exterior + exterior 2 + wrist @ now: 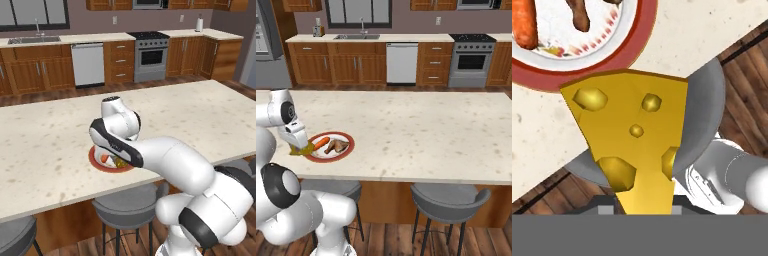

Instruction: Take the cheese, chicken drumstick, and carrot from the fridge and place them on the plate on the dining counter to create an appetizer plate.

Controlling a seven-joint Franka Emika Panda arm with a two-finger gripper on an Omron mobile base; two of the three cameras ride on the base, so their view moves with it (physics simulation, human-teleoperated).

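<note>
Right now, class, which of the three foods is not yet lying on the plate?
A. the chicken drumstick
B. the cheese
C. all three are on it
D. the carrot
B: the cheese is held in the tool at the plate's edge, while the carrot and chicken drumstick already lie on it.

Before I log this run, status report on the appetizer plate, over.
Jaws shut on the cheese, at the plate's near edge. Carrot and chicken drumstick already on the plate. Nothing in the way on the dining counter.
</note>
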